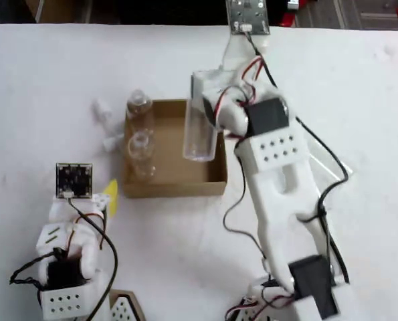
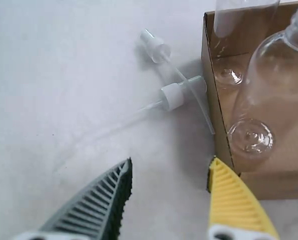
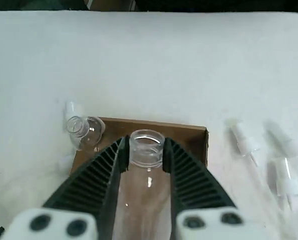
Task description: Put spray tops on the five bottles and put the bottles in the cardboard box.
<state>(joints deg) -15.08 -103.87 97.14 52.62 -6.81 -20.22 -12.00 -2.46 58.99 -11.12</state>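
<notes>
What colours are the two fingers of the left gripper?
One finger of the left gripper is grey, the other yellow; clearest in the left wrist view.

A white tabletop spreads across the scene. Beyond its far edge runs a dark strip of room, with grey flooring at one corner. A small brown-rimmed piece lies at the tabletop's near edge.

Bright, even light washes out the white table, leaving soft shadows beside the spray tops and glints on the bottles.
</notes>
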